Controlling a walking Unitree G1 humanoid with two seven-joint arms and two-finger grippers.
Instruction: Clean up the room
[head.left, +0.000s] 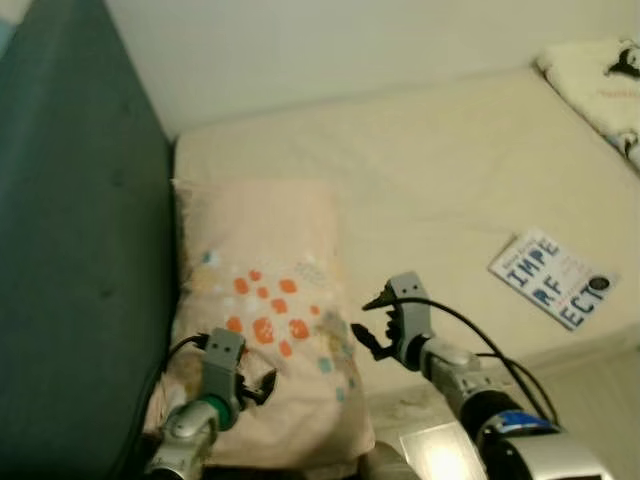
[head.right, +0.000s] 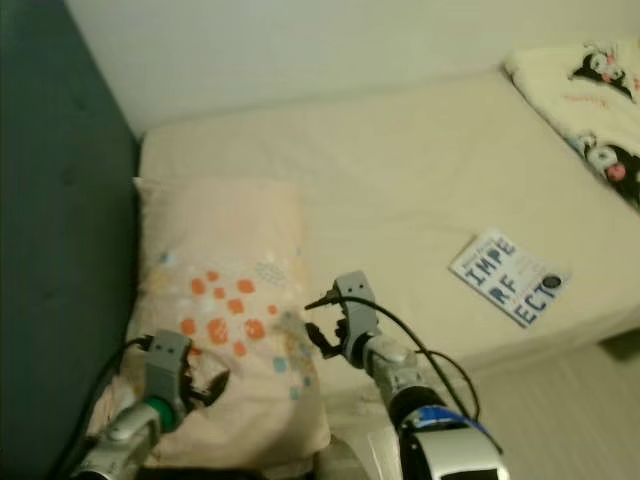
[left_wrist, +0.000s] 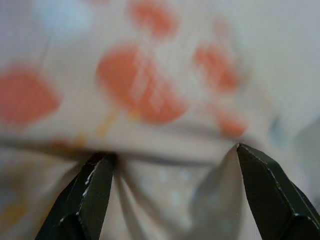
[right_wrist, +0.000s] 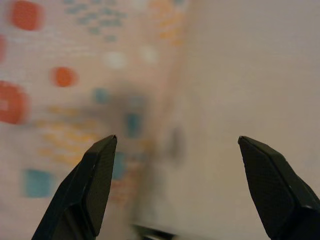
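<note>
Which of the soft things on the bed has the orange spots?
The pillow beside the dark headboard, under both grippers. The folded blanket at the far corner carries black cartoon figures instead.

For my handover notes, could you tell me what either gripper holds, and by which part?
Nothing is held. The left gripper and right gripper are open at the pillow's near end.

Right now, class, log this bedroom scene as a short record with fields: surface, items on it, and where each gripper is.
surface: bed, dark headboard on robot's left
pillow: by headboard, orange and blue print
book: flat near bed's front edge, right of the pillow
blanket: cartoon print, far right
left gripper: open, pillow fabric bunched between fingers
right gripper: open, over pillow's right edge
</note>
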